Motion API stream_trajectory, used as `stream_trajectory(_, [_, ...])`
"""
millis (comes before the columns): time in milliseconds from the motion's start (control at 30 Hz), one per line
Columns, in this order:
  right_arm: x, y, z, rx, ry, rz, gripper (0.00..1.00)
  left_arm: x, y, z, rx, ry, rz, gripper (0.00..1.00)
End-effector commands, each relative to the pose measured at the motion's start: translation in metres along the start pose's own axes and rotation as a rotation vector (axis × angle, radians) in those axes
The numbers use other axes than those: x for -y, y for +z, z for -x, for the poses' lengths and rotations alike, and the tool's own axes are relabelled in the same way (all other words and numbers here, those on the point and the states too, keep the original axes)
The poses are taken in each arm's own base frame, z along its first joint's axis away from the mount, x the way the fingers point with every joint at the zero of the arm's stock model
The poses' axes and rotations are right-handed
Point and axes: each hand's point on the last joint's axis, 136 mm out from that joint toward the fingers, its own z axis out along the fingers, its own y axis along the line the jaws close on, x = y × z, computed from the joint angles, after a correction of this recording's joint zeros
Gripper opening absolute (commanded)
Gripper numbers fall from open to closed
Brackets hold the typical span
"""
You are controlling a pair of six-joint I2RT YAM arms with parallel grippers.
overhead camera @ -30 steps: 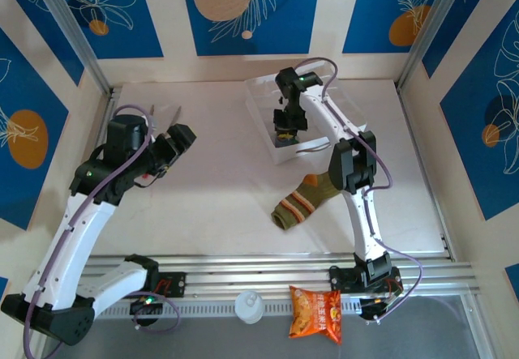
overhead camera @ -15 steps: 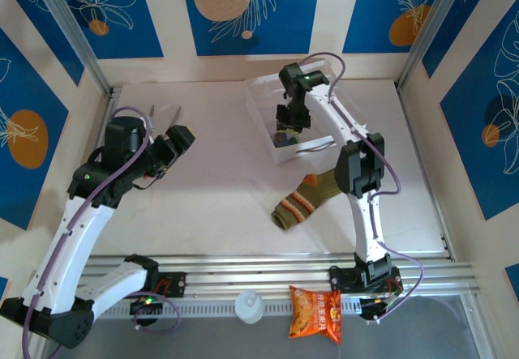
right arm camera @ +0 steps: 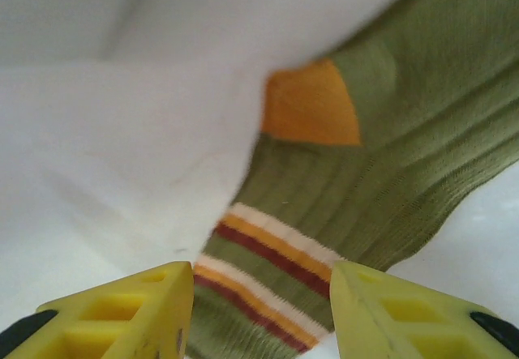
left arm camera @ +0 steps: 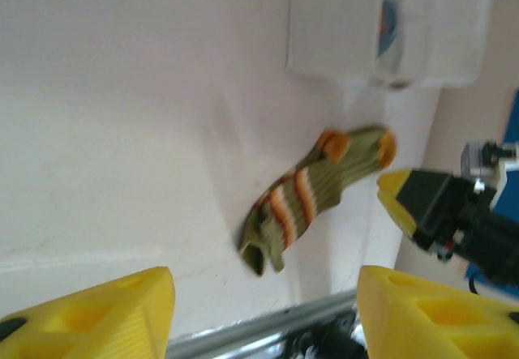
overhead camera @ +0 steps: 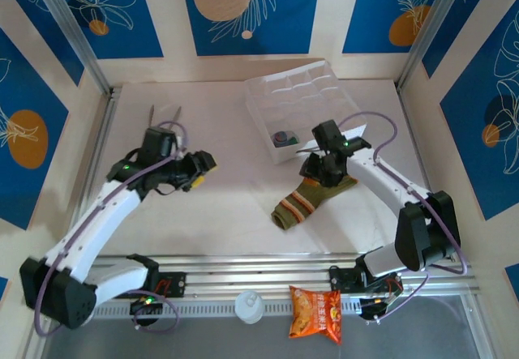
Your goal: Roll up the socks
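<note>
An olive-green sock (overhead camera: 302,202) with orange and cream stripes lies flat on the table, cuff toward the near edge. My right gripper (overhead camera: 319,173) hovers over its toe half, open. In the right wrist view the striped sock (right arm camera: 373,189) lies below and between the yellow fingertips (right arm camera: 122,318), ungripped. A small round blue-and-red object, with something green beside it, sits in a front compartment of the clear tray (overhead camera: 324,83). My left gripper (overhead camera: 206,173) is open left of the olive sock (left arm camera: 312,197), well apart from it, and nothing is between its fingers (left arm camera: 89,314).
The clear divided tray stands at the back centre-right. An orange snack packet (overhead camera: 316,313) and a white cap (overhead camera: 249,305) lie beyond the front rail. A pair of tongs lies at the back left. Wall panels close in the sides.
My right arm swung from the tray across to the olive sock and its jaws opened, leaving the small round object in the tray. My left arm moved right toward the middle, jaws somewhat narrower.
</note>
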Motion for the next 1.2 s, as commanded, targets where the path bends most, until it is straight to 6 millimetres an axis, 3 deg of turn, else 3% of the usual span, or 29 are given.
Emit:
stream_trajectory(0, [-0.004, 0.016, 0.011, 0.033, 0.162, 0.109, 0.48, 0.027, 0.034, -0.029, -0.132, 0.153, -0.081, 0.59])
stream_trajectory(200, [0.008, 0.059, -0.009, -0.105, 0.233, 0.078, 0.47, 0.043, 0.106, -0.068, -0.258, 0.386, 0.039, 0.60])
stream_trajectory(400, [0.009, 0.078, -0.030, -0.207, 0.278, 0.032, 0.47, 0.053, 0.161, -0.088, -0.298, 0.647, 0.201, 0.63])
stream_trajectory(467, [0.009, 0.081, -0.034, -0.225, 0.292, 0.027, 0.47, 0.050, 0.177, -0.094, -0.310, 0.693, 0.236, 0.62])
stream_trajectory(600, [0.005, 0.085, -0.042, -0.258, 0.288, 0.021, 0.47, 0.013, 0.199, -0.100, -0.364, 0.676, 0.375, 0.51])
stream_trajectory(700, [-0.008, 0.087, -0.053, -0.284, 0.250, 0.014, 0.46, -0.022, 0.194, -0.101, -0.378, 0.611, 0.477, 0.43])
stream_trajectory(833, [-0.036, 0.095, -0.072, -0.314, 0.202, 0.012, 0.46, -0.070, 0.167, -0.092, -0.363, 0.467, 0.575, 0.40])
stream_trajectory(1000, [-0.100, 0.110, -0.104, -0.352, 0.128, 0.044, 0.45, -0.123, 0.117, -0.081, -0.329, 0.293, 0.660, 0.40])
stream_trajectory(1167, [-0.162, 0.131, -0.140, -0.393, 0.039, 0.035, 0.44, -0.163, 0.070, -0.084, -0.306, 0.161, 0.684, 0.40])
